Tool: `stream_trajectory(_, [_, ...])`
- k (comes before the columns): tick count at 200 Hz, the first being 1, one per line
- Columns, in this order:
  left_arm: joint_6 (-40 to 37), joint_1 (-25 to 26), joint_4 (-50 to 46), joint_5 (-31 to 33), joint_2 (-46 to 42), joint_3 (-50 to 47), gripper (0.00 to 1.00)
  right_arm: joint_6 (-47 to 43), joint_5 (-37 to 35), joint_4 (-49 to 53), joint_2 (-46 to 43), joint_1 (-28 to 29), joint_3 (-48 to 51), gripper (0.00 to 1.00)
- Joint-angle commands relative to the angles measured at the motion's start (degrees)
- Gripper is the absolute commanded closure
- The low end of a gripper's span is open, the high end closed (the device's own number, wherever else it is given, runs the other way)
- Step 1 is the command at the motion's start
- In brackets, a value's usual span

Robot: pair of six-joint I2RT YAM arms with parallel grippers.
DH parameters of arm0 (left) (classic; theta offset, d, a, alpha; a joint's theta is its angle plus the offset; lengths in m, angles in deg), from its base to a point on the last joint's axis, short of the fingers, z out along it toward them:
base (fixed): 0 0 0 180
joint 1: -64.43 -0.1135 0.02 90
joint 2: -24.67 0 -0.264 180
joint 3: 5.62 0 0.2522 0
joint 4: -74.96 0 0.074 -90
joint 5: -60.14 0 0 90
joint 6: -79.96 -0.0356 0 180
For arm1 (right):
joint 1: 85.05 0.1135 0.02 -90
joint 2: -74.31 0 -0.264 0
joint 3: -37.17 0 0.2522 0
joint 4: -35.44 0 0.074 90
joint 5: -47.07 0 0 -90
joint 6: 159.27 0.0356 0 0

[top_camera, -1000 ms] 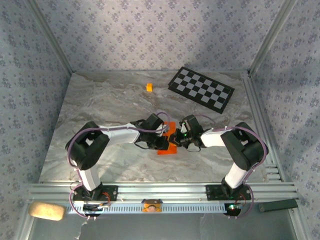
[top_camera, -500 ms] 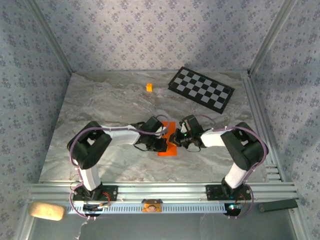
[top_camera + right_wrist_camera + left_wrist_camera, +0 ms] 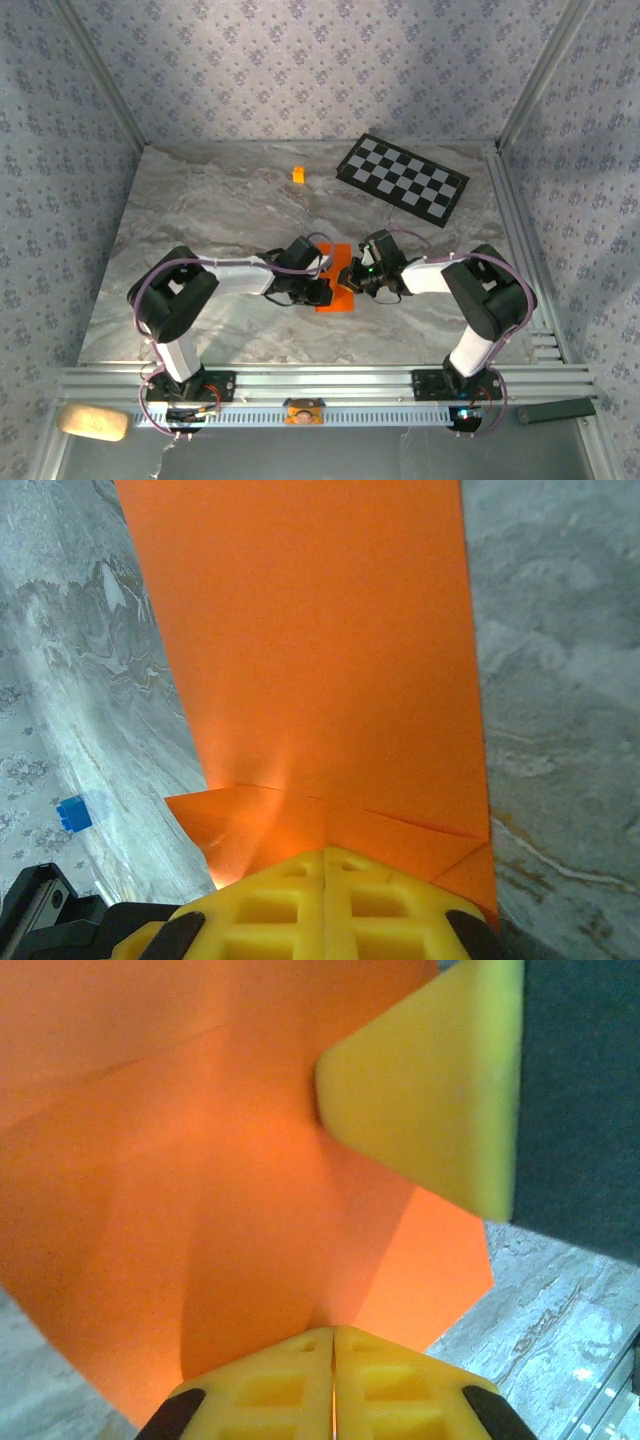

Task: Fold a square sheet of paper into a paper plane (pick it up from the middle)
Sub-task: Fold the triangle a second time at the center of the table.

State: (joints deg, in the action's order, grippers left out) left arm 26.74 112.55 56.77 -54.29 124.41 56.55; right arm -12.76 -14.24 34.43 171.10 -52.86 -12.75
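sheet: partly folded orange square sheet of paper (image 3: 336, 302) just below frame centre, low over the table (image 3: 200, 210) | left tool (image 3: 318, 290): closed, pressing on top of the sheet | right tool (image 3: 352, 276): clamped closed on its right fold | why: opposing tools likely steady it for creasing

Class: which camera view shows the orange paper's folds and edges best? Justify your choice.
Right wrist: the orange paper lies broad, both long edges and folded corner flaps sharp. Left wrist gives a close creased area; top external a small, partly covered patch.
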Motion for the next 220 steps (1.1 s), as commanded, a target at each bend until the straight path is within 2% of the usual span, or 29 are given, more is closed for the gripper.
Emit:
stream_trajectory(1, [1.74,0.01,-1.76,-0.8,-1.31,-2.67,0.92,-0.52,-6.71,9.3,2.02,-0.63,1.81,0.99])
stream_trajectory(105, [4.7,-1.53,-0.75,0.24,-6.4,-9.71,0.9,-0.96,-6.98,10.17,1.82,-0.71,1.69,0.99])
stream_trajectory(157, [6.42,-1.78,-1.14,1.88,-11.66,-13.37,0.9,-0.97,-7.06,10.27,1.72,-0.73,1.78,0.99])
stream_trajectory(197, [6.55,-1.91,1.91,0.95,-19.03,-11.44,0.9,-0.61,-7.2,10.04,1.32,-0.65,1.82,0.99])
stream_trajectory(220, [6.34,-2.93,3.31,-0.72,-16.51,-7.9,0.9,-0.58,-7.11,9.93,1.36,-0.68,1.8,0.99])
